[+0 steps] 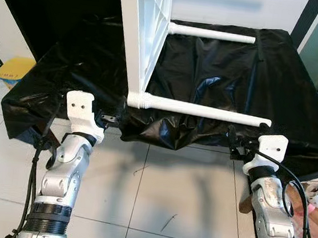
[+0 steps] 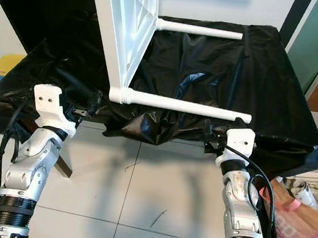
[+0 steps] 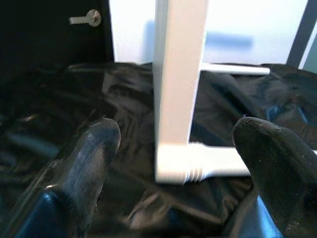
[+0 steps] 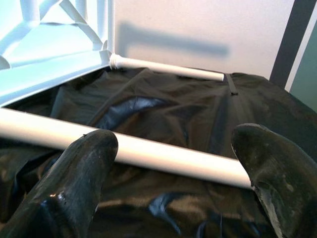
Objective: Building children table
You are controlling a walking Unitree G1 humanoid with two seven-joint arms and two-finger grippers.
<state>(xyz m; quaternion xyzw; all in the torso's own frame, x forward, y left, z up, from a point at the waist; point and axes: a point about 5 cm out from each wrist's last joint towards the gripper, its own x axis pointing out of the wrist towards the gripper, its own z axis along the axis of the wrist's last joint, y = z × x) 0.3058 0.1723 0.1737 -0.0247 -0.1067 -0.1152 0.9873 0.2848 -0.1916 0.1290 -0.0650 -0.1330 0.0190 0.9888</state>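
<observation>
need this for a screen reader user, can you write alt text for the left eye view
A white children's tabletop stands on its edge on a black plastic sheet, with two white legs screwed in and pointing toward the robot's right. The left gripper and right gripper sit low at the sheet's near edge, above a tiled floor.
</observation>
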